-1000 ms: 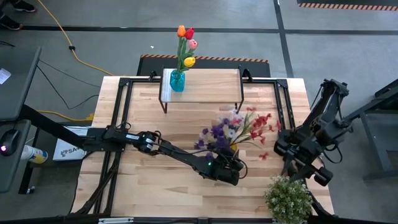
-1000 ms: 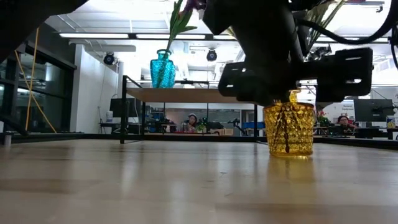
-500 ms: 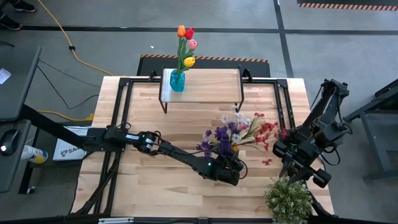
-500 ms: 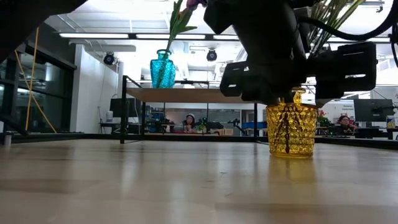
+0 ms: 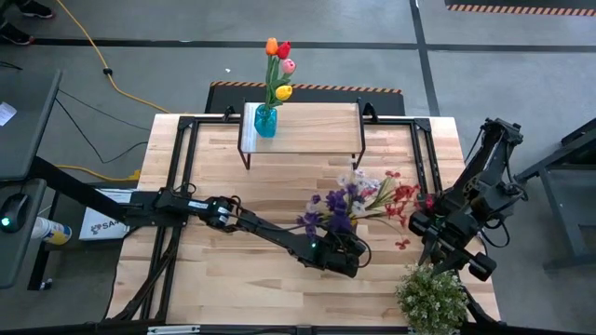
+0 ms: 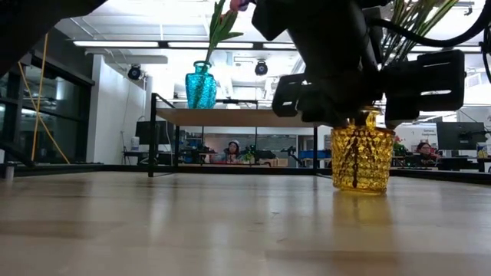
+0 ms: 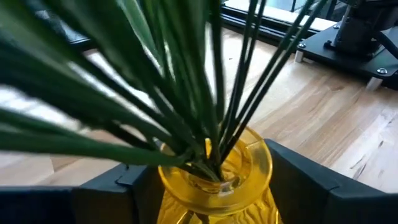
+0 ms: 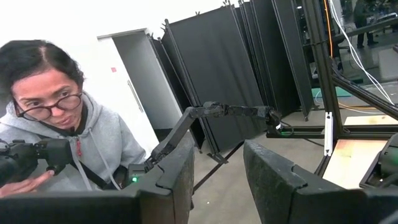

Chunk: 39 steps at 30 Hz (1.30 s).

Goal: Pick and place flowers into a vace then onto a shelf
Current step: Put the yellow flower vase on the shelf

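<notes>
Nearest the low camera, a yellow glass vase is seen standing on the wooden counter, with the left gripper closed around its upper part. From the left wrist view, the dark fingers are shown pressed against both sides of the vase's rim, and a bundle of green stems is seen gathered in its mouth; that detail is hidden in the low view by the gripper's body. From above, the same bundle is shown to be sprays of purple, white and red flowers leaning away from the left gripper toward the right side of the counter. A bushy pale-green plant is seen at the near right corner. The right gripper is held beside it above the counter's right edge, and its fingers are shown parted in the right wrist view, where a person in a grey hoodie is also seen in the room beyond. Farther back, the shelf is seen carrying a blue vase at its left end, in which orange, red, pink and yellow tulips are held.
</notes>
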Available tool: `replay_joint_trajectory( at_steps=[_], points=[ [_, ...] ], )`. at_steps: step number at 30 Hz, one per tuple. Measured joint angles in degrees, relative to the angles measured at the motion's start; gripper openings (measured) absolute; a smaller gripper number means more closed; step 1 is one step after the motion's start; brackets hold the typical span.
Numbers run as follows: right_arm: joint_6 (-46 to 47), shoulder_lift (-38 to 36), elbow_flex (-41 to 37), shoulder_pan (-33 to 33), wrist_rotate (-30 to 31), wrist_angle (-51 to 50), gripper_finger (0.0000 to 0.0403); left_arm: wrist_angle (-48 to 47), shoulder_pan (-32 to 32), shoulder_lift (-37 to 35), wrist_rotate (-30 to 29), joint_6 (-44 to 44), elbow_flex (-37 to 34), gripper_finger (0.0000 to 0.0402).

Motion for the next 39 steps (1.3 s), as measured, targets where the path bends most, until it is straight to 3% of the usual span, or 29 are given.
replay_joint_trajectory(
  at_steps=[6,11,17,22,39],
  points=[
    [0.02,0.00,0.00,-0.02,-0.51,-0.06,0.0130,0.39,0.00,0.00,-0.17,0.55,-0.03,0.0236],
    [0.02,0.00,0.00,-0.01,-1.00,-0.08,0.0130,1.12,0.00,0.09,-0.23,0.46,-0.03,0.0238],
    [0.04,0.00,0.00,0.00,-1.77,-0.08,0.0130,1.17,0.00,0.11,-0.15,0.11,-0.08,0.0272],
    [0.06,0.00,0.00,0.00,-1.76,-0.08,0.0130,1.23,0.00,0.11,-0.21,0.11,-0.08,0.0235],
    [0.04,0.00,-0.02,0.00,-1.25,-0.06,0.0130,1.76,-0.55,0.20,-1.69,-0.06,-0.10,0.0236]
  ],
)
